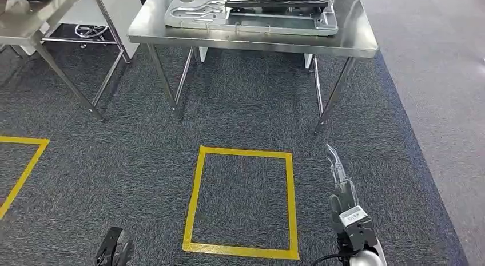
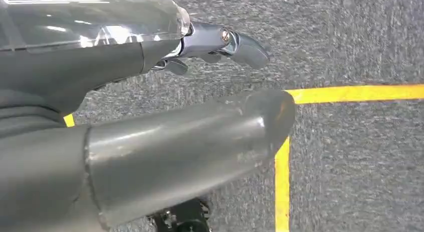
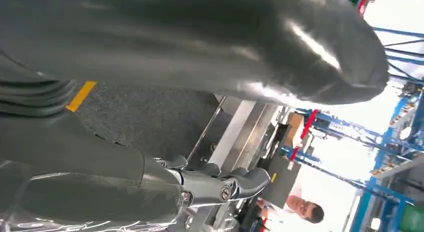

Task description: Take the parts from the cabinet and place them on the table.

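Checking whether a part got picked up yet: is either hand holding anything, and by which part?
Nothing is held. The left hand and right hand have fingers apart with nothing between them.

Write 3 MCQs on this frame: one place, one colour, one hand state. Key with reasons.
1. Where does the stamped metal part lie?
A. on the carpet
B. on the steel table
C. in the right hand

2. What colour is the tape square on the carpet?
A. yellow
B. red
C. white

3. What does the left hand hold?
A. a metal part
B. a cable
C. nothing

Key: 1 B, the part rests flat on the tabletop. 2 A, the tape outline is yellow in the head view. 3 C, the left wrist view shows thumb and fingers apart over bare carpet.
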Controlling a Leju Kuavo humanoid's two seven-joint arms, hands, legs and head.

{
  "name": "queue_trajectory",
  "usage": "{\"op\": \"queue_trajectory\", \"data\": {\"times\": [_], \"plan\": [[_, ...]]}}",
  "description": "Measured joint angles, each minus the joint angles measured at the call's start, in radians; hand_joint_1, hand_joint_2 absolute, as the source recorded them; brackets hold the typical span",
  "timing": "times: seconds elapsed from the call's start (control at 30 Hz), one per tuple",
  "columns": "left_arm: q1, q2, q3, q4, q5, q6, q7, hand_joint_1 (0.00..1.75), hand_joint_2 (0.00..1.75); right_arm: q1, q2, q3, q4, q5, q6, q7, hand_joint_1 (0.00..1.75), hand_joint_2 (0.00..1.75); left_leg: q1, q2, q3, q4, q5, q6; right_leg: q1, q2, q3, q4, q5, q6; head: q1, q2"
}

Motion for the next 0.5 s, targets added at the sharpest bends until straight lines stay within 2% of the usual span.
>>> {"op": "queue_trajectory", "data": {"times": [0.03,0.07,0.1,0.13,0.17,0.23,0.27,0.3,0.33,0.4,0.43,0.47,0.5], "plan": [[0.002,0.001,0.000,0.000,0.001,0.001,-0.003,0.00,0.00,0.001,0.000,0.000,0.002,0.005,-0.003,0.000,0.00,0.00,0.003,-0.001,-0.003,-0.005,0.008,-0.007,0.003,0.000,-0.005,0.004,0.003,-0.005,-0.002,0.000],[0.007,0.002,0.000,0.000,0.007,0.001,-0.008,0.00,0.00,0.004,0.000,-0.001,0.003,0.014,-0.013,0.001,0.00,0.00,0.000,-0.002,-0.003,-0.008,0.014,-0.015,0.003,-0.002,-0.007,0.000,0.011,-0.016,-0.001,0.000],[0.014,0.003,0.002,0.000,0.020,0.001,-0.015,0.00,0.00,0.010,0.000,-0.002,0.003,0.027,-0.025,0.000,0.00,0.00,0.005,-0.004,-0.006,0.000,0.007,-0.019,-0.007,-0.010,-0.009,-0.009,0.024,-0.028,0.000,0.000],[0.022,0.003,0.003,0.000,0.030,0.000,-0.024,0.00,0.00,0.016,0.000,-0.002,0.003,0.037,-0.034,0.001,0.00,0.00,0.006,-0.006,-0.017,0.023,-0.030,-0.024,-0.006,-0.013,-0.014,-0.010,0.031,-0.037,-0.004,0.000],[0.029,0.003,0.004,0.000,0.040,0.000,-0.032,0.00,0.00,0.024,0.000,-0.003,0.003,0.046,-0.044,0.000,0.00,0.00,0.006,-0.006,-0.036,0.077,-0.083,-0.028,-0.006,-0.017,-0.021,-0.009,0.036,-0.043,-0.008,0.000],[0.046,0.005,0.010,0.000,0.060,0.000,-0.053,0.00,0.00,0.052,0.000,-0.005,0.001,0.066,-0.061,-0.003,0.00,0.00,0.006,-0.006,-0.084,0.234,-0.174,-0.038,-0.003,-0.028,-0.036,-0.006,0.045,-0.044,-0.010,0.000],[0.057,0.005,0.014,-0.001,0.071,-0.001,-0.072,0.00,0.00,0.069,0.000,-0.006,-0.001,0.080,-0.072,-0.007,0.00,0.00,0.007,-0.006,-0.100,0.298,-0.189,-0.041,-0.002,-0.035,-0.044,-0.002,0.048,-0.044,-0.010,0.000],[0.067,0.005,0.018,-0.001,0.081,-0.006,-0.090,0.00,0.00,0.086,0.000,-0.007,-0.005,0.086,-0.078,-0.009,0.00,0.00,0.007,-0.006,-0.093,0.310,-0.176,-0.042,-0.002,-0.042,-0.052,0.003,0.050,-0.042,-0.010,0.000],[0.075,0.005,0.024,-0.001,0.088,-0.013,-0.109,0.00,0.00,0.103,0.000,-0.009,-0.013,0.093,-0.083,-0.011,0.00,0.00,0.008,-0.005,-0.063,0.274,-0.148,-0.043,-0.002,-0.051,-0.060,0.010,0.050,-0.041,-0.011,0.000],[0.085,0.005,0.029,-0.004,0.089,-0.014,-0.131,0.00,0.00,0.129,0.000,-0.013,-0.027,0.105,-0.091,-0.012,0.00,0.00,0.009,0.010,0.050,0.106,-0.095,-0.042,-0.003,-0.067,-0.069,0.024,0.048,-0.037,-0.010,0.000],[0.087,0.004,0.029,-0.005,0.089,-0.014,-0.134,0.00,0.00,0.141,0.000,-0.014,-0.036,0.112,-0.095,-0.012,0.00,0.00,0.009,0.047,0.102,0.017,-0.106,-0.037,0.000,-0.075,-0.073,0.031,0.046,-0.033,-0.012,0.000],[0.088,0.004,0.030,-0.006,0.088,-0.013,-0.136,0.00,0.00,0.151,0.000,-0.014,-0.044,0.114,-0.097,-0.012,0.00,0.00,-0.003,0.044,0.106,0.016,-0.098,-0.020,0.005,-0.082,-0.077,0.037,0.045,-0.026,-0.014,0.000],[0.094,0.003,0.031,-0.006,0.088,-0.013,-0.138,0.00,0.00,0.157,0.000,-0.015,-0.048,0.117,-0.097,-0.013,0.00,0.00,-0.003,0.042,0.099,0.016,-0.096,-0.011,0.008,-0.089,-0.073,0.039,0.045,-0.021,-0.009,0.000]]}}
